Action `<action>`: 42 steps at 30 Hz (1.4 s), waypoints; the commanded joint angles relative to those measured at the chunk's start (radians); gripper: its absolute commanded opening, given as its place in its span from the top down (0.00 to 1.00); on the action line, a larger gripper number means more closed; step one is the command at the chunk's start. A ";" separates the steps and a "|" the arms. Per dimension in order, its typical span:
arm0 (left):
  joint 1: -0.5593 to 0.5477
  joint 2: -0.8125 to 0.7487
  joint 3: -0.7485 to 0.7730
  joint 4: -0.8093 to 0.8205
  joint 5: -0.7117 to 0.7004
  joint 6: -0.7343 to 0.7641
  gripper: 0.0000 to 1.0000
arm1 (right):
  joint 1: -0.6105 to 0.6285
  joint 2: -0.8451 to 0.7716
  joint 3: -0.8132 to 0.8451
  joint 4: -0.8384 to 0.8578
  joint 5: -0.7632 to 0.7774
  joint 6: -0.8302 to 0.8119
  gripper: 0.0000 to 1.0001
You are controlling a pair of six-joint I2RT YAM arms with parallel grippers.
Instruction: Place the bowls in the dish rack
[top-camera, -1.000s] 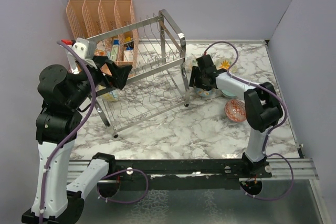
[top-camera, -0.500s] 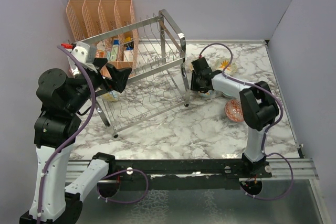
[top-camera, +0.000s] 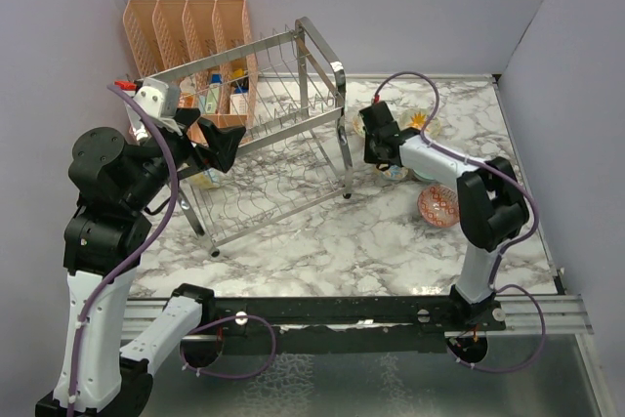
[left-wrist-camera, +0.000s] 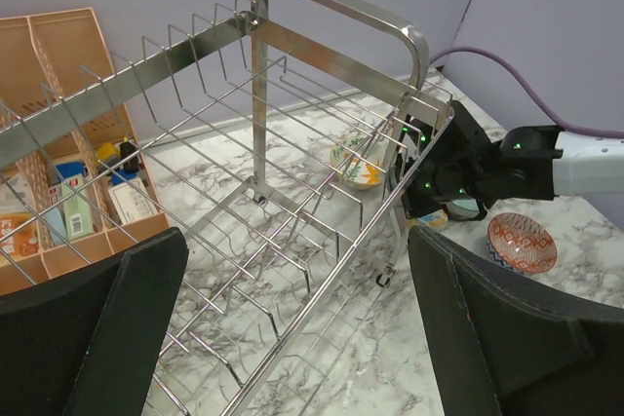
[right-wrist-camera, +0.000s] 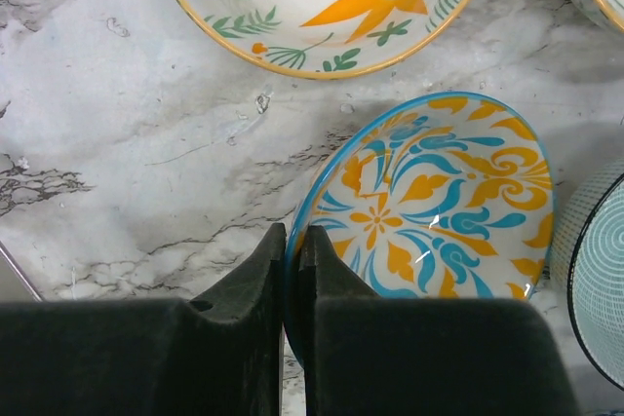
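Right gripper [right-wrist-camera: 294, 241] had closed onto the blue-yellow bowl [right-wrist-camera: 429, 202] at its rim, apparently ready for lifting; left gripper [left-wrist-camera: 297, 270] stood apart, empty

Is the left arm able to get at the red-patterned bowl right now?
Probably not: the dish rack stands squarely between the left gripper and the red-patterned bowl, which lies well past the rack's far end.

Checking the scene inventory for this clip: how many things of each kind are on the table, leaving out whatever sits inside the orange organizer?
Bowls: 5 (one pinched by its rim in the right claw)
Dish rack: 1
Orange organizer: 1
Total: 7
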 commanded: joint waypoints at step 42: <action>-0.003 0.043 0.047 0.000 -0.045 -0.020 0.01 | 0.808 -0.695 -0.373 -0.176 -0.400 0.188 0.99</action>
